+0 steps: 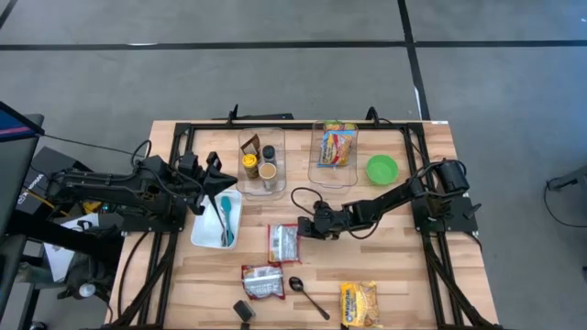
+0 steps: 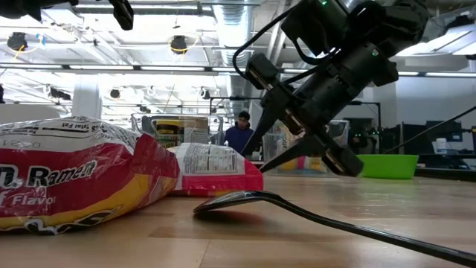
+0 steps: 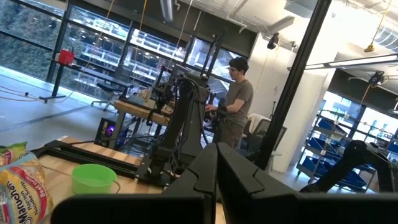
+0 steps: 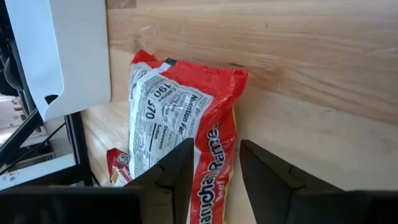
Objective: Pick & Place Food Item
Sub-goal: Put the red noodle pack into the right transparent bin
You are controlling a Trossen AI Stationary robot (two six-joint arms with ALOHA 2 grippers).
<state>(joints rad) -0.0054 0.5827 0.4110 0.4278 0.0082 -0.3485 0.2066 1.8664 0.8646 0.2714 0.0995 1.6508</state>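
Note:
A red ramen packet (image 1: 284, 243) lies flat on the wooden table (image 1: 404, 275) near the middle. My right gripper (image 1: 305, 226) hangs slanted down just to the right of it, open. In the right wrist view one long edge of the packet (image 4: 174, 106) runs between the fingers of this gripper (image 4: 216, 146). From table height the gripper (image 2: 309, 160) hovers low beside the packet (image 2: 212, 167), and I see no touch. My left gripper (image 1: 218, 179) waits shut above the table's left side, over a white tray (image 1: 206, 229).
A second red packet (image 1: 263, 281), a black spoon (image 1: 307, 295) and a yellow packet (image 1: 359, 304) lie near the front edge. Two clear bins (image 1: 261, 160) (image 1: 335, 151) and a green bowl (image 1: 382, 168) stand at the back. A person (image 3: 236, 99) stands beyond the table.

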